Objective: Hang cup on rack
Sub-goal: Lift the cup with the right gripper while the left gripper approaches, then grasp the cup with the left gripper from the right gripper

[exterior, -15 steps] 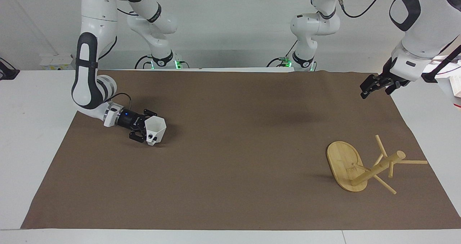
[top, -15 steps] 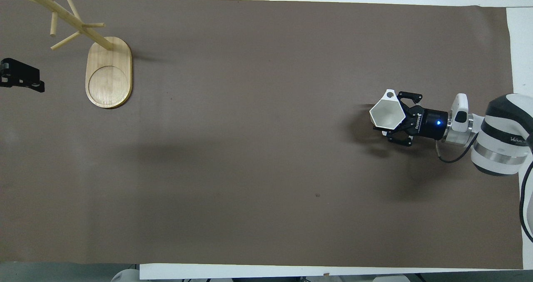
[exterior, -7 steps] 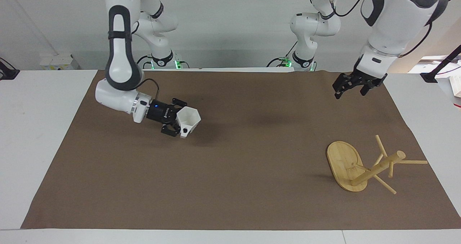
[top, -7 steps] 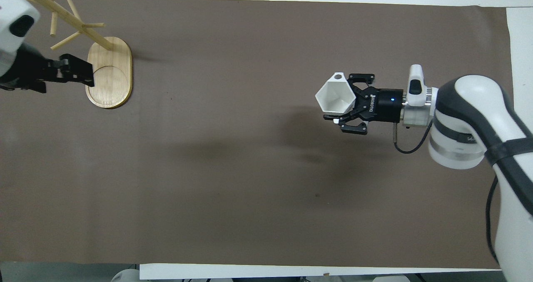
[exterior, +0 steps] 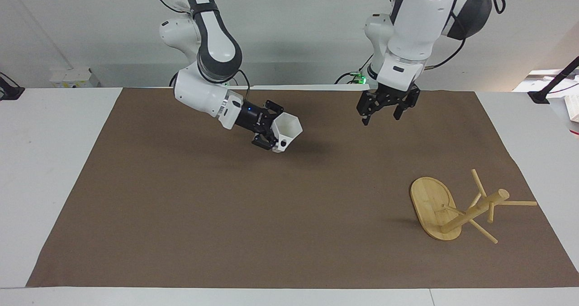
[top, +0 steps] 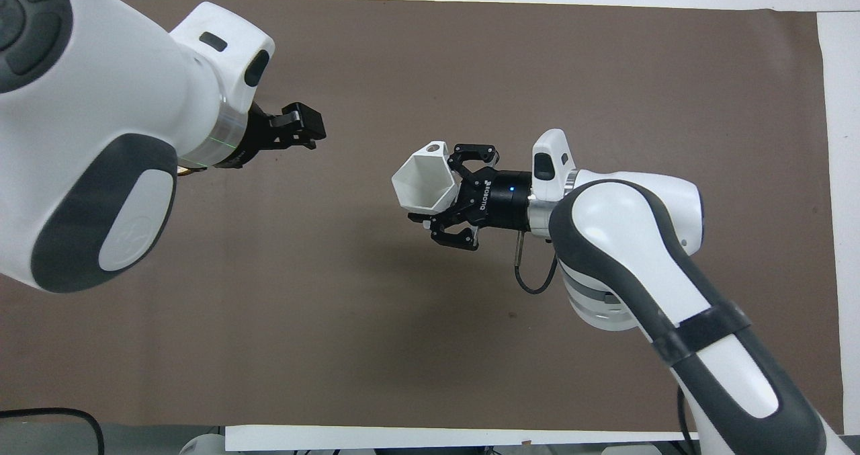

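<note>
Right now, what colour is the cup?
Plain matte white cup, with no pattern; the overhead view shows it best.

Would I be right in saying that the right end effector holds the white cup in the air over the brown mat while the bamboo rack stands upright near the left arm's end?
Yes: the facing view shows the rack upright, its base flat on the mat and its post standing. The right end effector does hold the cup over the mat.

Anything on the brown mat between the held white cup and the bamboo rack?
Nothing: in the facing view only bare brown mat lies between the faceted white cup in the right claw and the upright bamboo mug rack.
</note>
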Available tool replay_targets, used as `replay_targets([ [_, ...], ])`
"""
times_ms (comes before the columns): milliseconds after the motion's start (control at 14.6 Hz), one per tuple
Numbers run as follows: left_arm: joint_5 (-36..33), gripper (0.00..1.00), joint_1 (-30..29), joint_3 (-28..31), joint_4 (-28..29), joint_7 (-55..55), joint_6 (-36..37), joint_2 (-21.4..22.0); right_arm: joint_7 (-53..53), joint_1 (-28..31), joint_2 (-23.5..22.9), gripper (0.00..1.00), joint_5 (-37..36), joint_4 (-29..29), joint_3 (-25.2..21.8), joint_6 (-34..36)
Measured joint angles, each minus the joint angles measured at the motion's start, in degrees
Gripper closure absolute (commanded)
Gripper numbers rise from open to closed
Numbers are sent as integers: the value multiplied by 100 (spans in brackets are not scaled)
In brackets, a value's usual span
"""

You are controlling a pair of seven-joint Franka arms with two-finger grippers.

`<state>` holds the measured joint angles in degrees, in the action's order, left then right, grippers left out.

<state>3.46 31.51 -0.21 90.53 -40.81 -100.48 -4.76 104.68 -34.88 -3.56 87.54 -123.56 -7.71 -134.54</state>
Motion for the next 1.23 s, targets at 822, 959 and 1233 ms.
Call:
replay_targets([
  [822, 993, 4, 678, -15, 583, -1238, -753, -398, -75, -145, -16, 74, 46, 16, -45, -182],
  [959, 1041, 73, 713, -15, 594, -1254, -753, -398, -75, -145, -16, 74, 46, 16, -46, -191],
  [1233, 1109, 100, 710, -2, 596, -1351, -824, -396, -76, -145, -16, 73, 46, 16, -48, -192],
])
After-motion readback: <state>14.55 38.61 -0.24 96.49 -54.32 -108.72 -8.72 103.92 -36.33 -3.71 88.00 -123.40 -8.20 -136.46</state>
